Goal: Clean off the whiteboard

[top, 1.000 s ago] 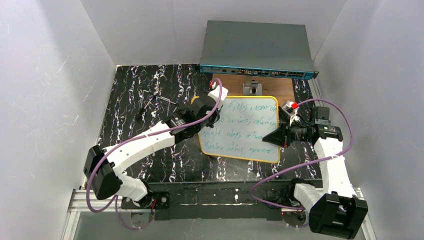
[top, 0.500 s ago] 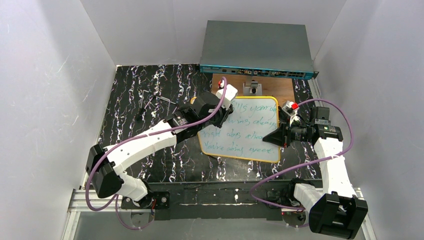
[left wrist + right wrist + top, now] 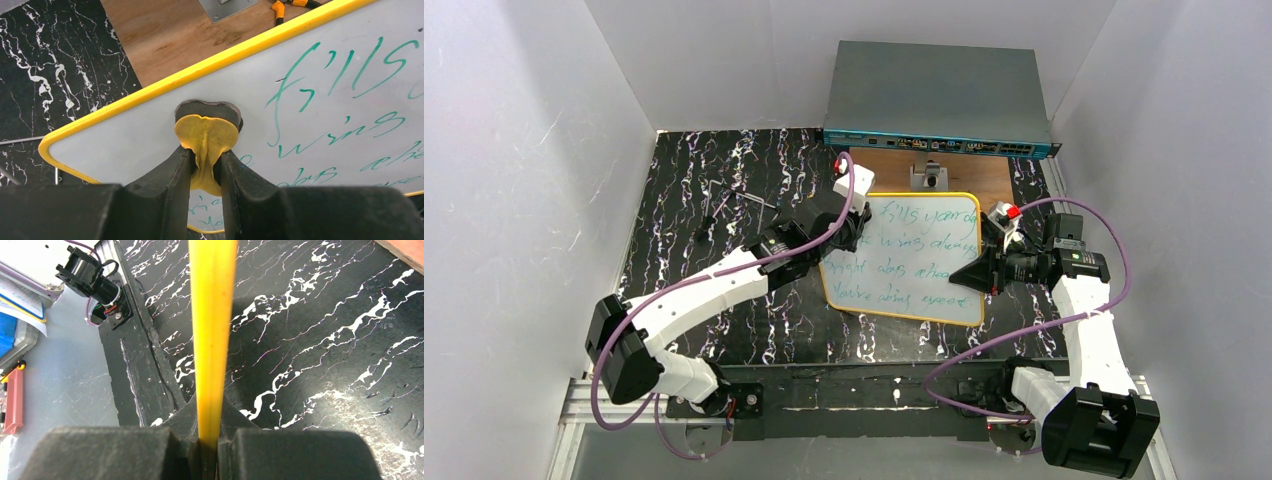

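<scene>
- left gripper (image 3: 206, 162) is closed on a mustard-yellow eraser pad with a dark backing (image 3: 206, 131). The pad is pinched between both fingers and sticks out past the fingertips.
- The pad's end is against a small white rectangular whiteboard with rounded corners and a thin orange-yellow rim (image 3: 919, 262). Contact is just inside the board's far-left corner, with the rim running just beyond the pad.
- Green handwriting lies to the right of the left gripper and back under its fingers, in four rough lines across the board. The board to the left of the pad is plain white.
- right gripper (image 3: 209, 437) is clamped on the whiteboard's right edge. The rim shows edge-on between its fingers and runs straight away from it.
- The whiteboard sits between the two grippers, over the black white-veined marble-look surface (image 3: 724, 170). Its far edge overlaps a brown wooden board (image 3: 969, 178).
- The whiteboard is lifted at the right gripper's side.
- Ahead of the left gripper, a small grey metal bracket (image 3: 929, 177) stands on the wooden board, close to the rim.
- Further ahead, a flat grey network switch (image 3: 939, 90) sits at the back of the surface.
</scene>
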Available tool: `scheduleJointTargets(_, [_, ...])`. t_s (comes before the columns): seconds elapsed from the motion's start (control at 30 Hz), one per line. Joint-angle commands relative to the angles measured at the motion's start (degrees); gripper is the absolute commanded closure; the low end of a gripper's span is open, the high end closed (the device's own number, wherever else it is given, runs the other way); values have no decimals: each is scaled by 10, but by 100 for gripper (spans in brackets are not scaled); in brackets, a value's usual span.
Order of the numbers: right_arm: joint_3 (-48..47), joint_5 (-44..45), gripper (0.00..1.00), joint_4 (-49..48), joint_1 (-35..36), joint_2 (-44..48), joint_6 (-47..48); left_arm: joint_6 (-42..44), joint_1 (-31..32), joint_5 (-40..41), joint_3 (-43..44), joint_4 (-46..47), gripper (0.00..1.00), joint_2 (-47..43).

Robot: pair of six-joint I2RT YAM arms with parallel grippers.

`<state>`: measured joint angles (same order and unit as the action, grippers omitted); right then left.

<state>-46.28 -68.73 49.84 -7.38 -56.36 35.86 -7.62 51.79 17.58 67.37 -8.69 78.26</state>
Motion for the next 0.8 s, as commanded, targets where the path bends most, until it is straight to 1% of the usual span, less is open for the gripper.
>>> scheduleJointTargets(0.0, [-5, -26, 99, 3, 14, 11, 53, 4, 27, -8, -19, 19, 100, -5])
scheduleJointTargets(0.2, [-6, -26, 99, 3, 14, 10, 53, 40, 60, 15, 28, 21, 100, 18])
scheduleJointTargets(0.33, [-6, -25, 99, 3, 13, 11, 53, 56, 66, 31, 54, 17, 100, 37])
scheduleJointTargets(0.53, [-6, -26, 99, 3, 13, 10, 54, 74, 64, 102, 97, 5, 100, 51])
scheduleJointTargets(0.63, [-6, -25, 99, 3, 13, 11, 53, 88, 59, 105, 119, -2, 100, 55])
scheduleJointTargets(0.77, [-5, -23, 99, 3, 14, 13, 54, 84, 59, 90, 127, -2, 100, 54])
